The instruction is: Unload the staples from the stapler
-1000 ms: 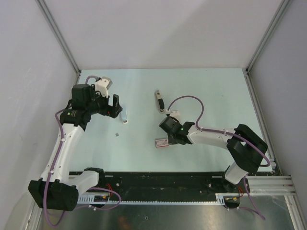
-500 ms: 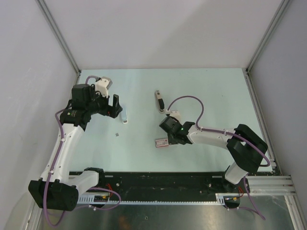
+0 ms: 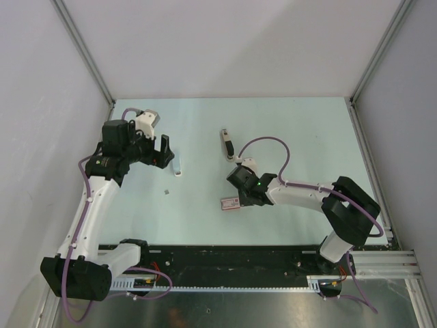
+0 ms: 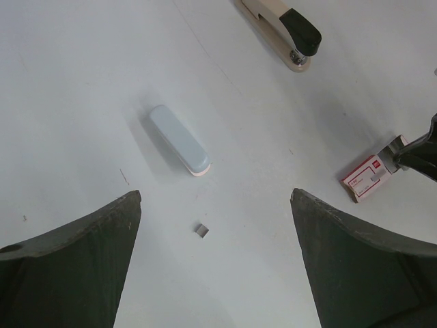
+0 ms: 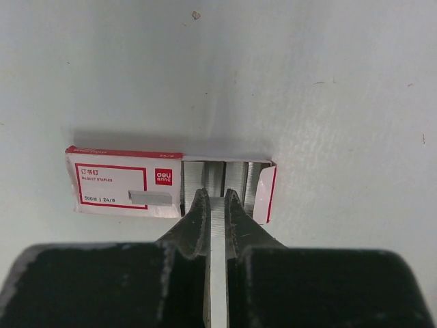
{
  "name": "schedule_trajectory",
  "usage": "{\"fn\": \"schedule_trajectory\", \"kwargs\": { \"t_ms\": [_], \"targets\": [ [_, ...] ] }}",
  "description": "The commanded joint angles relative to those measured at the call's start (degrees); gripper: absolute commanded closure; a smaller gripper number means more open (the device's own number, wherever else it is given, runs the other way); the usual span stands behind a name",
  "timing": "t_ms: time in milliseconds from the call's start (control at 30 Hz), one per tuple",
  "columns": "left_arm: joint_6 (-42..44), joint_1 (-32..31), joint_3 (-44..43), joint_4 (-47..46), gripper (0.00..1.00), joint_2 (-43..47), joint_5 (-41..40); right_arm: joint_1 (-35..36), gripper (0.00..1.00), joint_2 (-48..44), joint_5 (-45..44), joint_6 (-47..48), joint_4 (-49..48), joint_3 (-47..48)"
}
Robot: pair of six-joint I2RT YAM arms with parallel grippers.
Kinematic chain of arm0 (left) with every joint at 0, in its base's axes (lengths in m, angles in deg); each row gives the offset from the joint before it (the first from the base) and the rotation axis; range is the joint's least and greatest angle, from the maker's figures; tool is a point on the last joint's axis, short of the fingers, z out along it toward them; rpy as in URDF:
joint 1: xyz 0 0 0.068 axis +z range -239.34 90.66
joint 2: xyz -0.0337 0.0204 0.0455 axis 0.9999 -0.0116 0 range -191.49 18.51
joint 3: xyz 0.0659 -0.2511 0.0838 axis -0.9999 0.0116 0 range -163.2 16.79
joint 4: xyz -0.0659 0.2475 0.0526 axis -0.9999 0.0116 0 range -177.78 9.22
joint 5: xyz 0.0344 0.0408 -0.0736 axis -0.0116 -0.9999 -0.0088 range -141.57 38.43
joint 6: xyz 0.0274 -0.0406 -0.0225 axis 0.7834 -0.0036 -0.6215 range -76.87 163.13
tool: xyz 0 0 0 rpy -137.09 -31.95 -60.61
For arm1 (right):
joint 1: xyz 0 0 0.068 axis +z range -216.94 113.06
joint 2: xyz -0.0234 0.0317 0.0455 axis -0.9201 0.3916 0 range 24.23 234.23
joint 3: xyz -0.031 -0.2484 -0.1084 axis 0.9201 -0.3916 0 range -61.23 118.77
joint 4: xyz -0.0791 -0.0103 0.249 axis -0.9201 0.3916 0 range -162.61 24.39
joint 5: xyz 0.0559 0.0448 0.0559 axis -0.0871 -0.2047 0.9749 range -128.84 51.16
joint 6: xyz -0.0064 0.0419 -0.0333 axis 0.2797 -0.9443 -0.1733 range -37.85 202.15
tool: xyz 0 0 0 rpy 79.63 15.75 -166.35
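**Stapler lies alone while the right fingers pinch staples at the box**

The stapler (image 3: 226, 143) lies flat on the table (image 3: 307, 130), near the middle and toward the far side. It is grey-beige with a black part on top. Nothing touches it.

A little nearer than the stapler is a small pink and white box (image 5: 126, 181). Its end is slid open, and rows of grey staples (image 5: 239, 179) show inside. The right gripper (image 5: 217, 198) sits right at this open end. Its two fingers are pressed together on a thin grey staple strip (image 5: 217, 260), which runs back between them. The tips are over the open part of the box.

To the left of the stapler lies a small pale blue thing (image 4: 179, 140) with round ends. It lies flat, well apart from the stapler. Just in front of it sits a tiny grey bit (image 4: 201, 230), alone on the table. It is too small to tell what it is.

The left gripper (image 4: 215, 197) hangs above the pale blue thing and the tiny grey bit. Its two fingers are spread wide apart, with nothing between them. It is far from the stapler and from the box.
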Motion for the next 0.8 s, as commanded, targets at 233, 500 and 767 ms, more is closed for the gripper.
{"fn": "schedule_trajectory", "kwargs": {
  "t_ms": [233,500,767],
  "targets": [
    [2.27,0.1,-0.52,-0.18,0.04,1.43,2.23,-0.55,0.93,0.76,0.01,0.5,-1.24,-0.05],
    [2.41,0.16,-0.2,-0.23,0.03,1.59,2.47,-0.7,0.92,0.97,0.39,0.67,-1.47,-0.05],
    [2.57,0.15,0.14,-0.15,0.03,1.78,2.47,-0.98,0.92,1.3,0.72,0.88,-1.8,-0.05]
  ]
}}
